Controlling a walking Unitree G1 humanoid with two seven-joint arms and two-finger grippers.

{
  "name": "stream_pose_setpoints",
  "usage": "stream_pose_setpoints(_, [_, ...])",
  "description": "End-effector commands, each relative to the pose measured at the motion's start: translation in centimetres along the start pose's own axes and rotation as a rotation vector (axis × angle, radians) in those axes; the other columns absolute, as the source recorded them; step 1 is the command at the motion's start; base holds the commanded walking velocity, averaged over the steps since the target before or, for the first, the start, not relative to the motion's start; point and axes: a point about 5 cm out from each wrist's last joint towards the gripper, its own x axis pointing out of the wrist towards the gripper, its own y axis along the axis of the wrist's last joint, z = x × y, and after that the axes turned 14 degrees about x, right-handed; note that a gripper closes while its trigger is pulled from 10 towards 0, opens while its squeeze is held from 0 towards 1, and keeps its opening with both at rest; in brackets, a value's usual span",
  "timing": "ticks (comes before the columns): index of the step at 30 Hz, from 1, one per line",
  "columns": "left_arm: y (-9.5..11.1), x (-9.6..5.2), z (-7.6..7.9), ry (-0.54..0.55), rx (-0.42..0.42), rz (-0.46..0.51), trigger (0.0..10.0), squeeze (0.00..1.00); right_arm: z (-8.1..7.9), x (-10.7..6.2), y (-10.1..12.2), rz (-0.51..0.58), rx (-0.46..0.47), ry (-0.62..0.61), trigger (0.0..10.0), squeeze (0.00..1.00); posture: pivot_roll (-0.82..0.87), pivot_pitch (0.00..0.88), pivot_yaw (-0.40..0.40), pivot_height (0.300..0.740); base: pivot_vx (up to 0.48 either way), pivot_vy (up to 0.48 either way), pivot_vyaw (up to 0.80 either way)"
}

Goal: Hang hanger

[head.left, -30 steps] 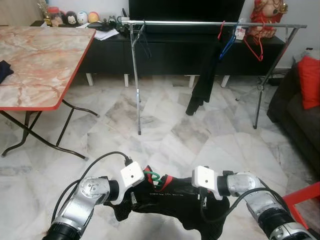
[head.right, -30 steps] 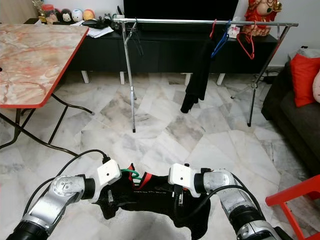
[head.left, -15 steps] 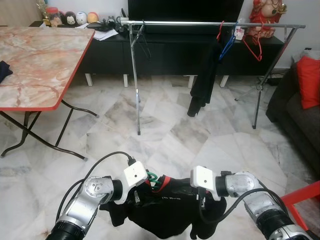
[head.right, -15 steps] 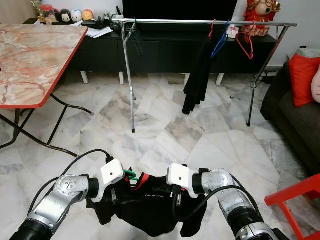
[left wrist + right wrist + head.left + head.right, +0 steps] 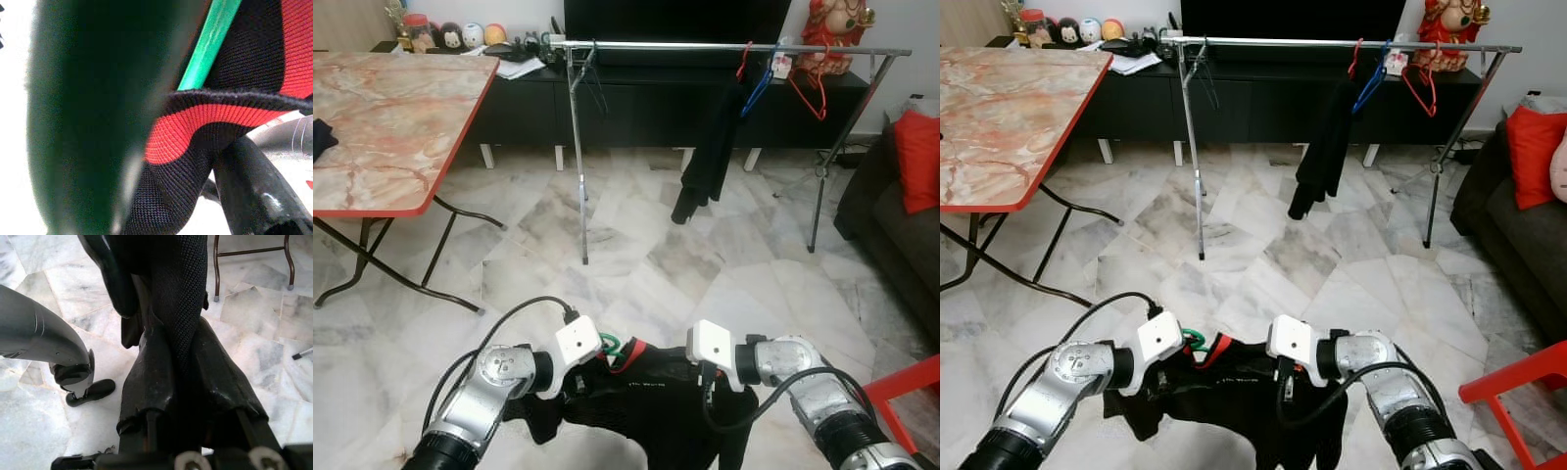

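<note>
So the green hanger [image 5: 610, 345] is down low in front of me, its hook poking up between my two wrists, with a black garment [image 5: 651, 392] with red trim draped over it. My left gripper [image 5: 576, 384] is at the collar end, and in my left wrist view the green wire runs right past a finger with the red-and-black knit bunched against it, but I honestly can't tell from that blur whether the fingers are closed on it or just alongside. My right gripper [image 5: 172, 364] has its fingers pinched together on a fold of the black cloth at the other shoulder.

The clothes rack [image 5: 724, 45] is well ahead across the marble floor [image 5: 636, 264], already carrying a dark hanging garment [image 5: 710, 147] plus a blue hanger [image 5: 760, 86] and a red hanger [image 5: 815, 93] toward its right end. The bare stretch of rail in the middle looks like the best target.

My take on doing this well: walk up close first, keep both ends level so the shirt doesn't slide off, and turn the hook upright before lifting it over the rail. The red-edged table [image 5: 391, 117] on my left should stay clear of my path.
</note>
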Motion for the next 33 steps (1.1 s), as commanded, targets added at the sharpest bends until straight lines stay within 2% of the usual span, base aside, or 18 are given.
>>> stream_pose_setpoints(1, [0.29,0.64,0.67,-0.052,0.0,0.017,0.0,0.0,0.48,-0.2,1.82,0.098,-0.03,-0.028,10.0,0.0,-0.02,0.0,-0.087,0.74,0.0,0.0,0.0])
stream_pose_setpoints(15, [0.57,1.19,0.75,-0.057,0.017,0.027,0.0,0.0,0.2,0.32,2.03,0.102,-0.021,-0.009,10.0,0.0,-0.03,0.0,-0.081,0.74,0.0,0.0,0.0])
stream_pose_setpoints(33, [0.57,1.23,0.82,-0.061,0.021,0.032,0.0,0.0,0.04,0.77,1.63,0.065,-0.005,0.011,10.0,0.0,-0.02,0.0,-0.085,0.74,0.0,0.0,0.0])
